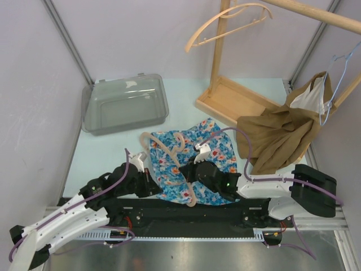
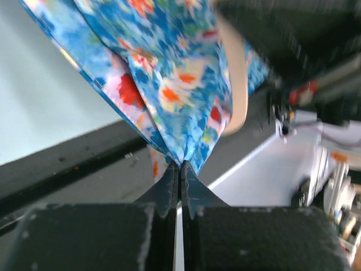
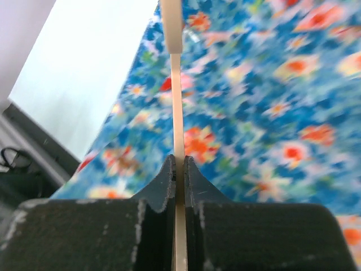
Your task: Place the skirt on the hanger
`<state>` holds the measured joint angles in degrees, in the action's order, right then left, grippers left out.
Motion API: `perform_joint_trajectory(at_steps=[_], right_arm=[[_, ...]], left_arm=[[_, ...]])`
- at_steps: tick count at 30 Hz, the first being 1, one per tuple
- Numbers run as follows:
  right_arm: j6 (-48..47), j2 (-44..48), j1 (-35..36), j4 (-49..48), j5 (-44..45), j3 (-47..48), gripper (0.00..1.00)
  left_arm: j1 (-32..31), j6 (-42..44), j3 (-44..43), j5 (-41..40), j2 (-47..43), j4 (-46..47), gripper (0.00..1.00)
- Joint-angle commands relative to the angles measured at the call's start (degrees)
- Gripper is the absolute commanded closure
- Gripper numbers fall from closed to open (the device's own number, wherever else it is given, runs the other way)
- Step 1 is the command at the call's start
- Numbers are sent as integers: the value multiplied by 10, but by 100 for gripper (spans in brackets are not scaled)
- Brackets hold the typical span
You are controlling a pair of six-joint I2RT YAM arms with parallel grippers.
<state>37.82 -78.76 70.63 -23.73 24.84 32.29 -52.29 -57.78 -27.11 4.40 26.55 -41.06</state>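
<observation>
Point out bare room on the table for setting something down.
Bare table lies between the bin and the left arm; a narrow strip runs between bin and rack base. Skirt, hanger and both arms crowd the near centre; brown cloth fills the right.

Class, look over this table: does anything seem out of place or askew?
Yes: the brown cloth garment at the right sags crookedly from the pale blue wire hanger, bunched up and slumping over a corner of the wooden rack base.
</observation>
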Motion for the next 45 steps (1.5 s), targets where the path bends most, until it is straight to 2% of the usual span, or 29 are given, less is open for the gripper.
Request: perform_joint_trajectory(at_steps=[1, 3, 6, 7, 9, 10, 11, 13, 15, 16, 23, 25, 29, 33, 37, 45], right_arm=[[-55, 31, -32, 42, 36, 27, 100], [-69, 38, -40, 49, 28, 31, 100], [-80, 41, -52, 58, 24, 37, 100], [-82, 42, -52, 61, 24, 39, 100], [-85, 46, -54, 64, 23, 42, 100], [-85, 48, -54, 68, 23, 43, 100], [-85, 50, -53, 70, 22, 43, 100], [-86, 55, -52, 74, 21, 44, 100], [-86, 57, -50, 78, 21, 45, 100], [-86, 60, -49, 81, 21, 45, 100], [-77, 54, -37, 84, 19, 47, 100], [-72, 51, -32, 86, 21, 48, 100], [-58, 52, -27, 92, 31, 49, 100], [-52, 56, -27, 98, 32, 51, 100], [-50, 55, -27, 107, 28, 58, 100], [-46, 57, -26, 120, 30, 61, 100]], left_arm=[[-5, 29, -9, 94, -5, 29, 100], [-6, 44, -3, 135, -4, 48, 100], [-9, 55, 2, 153, -10, 58, 100], [-9, 57, 1, 152, -11, 56, 94], [-9, 57, 2, 137, -8, 45, 76], [-9, 57, 0, 123, -8, 37, 51], [-9, 49, -5, 107, -7, 27, 41], [-9, 41, -21, 45, -11, -1, 23], [-9, 27, -38, -2, -12, -18, 13], [-9, 18, -43, -43, -11, -33, 4], [-9, -90, -42, -242, 50, -55, 0], [-6, -104, -30, -267, 65, -39, 1], [24, -98, -11, -267, 124, 40, 3], [59, -60, 16, -222, 193, 179, 5], [95, -24, 26, -203, 270, 247, 5], [155, 31, 23, -172, 330, 340, 9]])
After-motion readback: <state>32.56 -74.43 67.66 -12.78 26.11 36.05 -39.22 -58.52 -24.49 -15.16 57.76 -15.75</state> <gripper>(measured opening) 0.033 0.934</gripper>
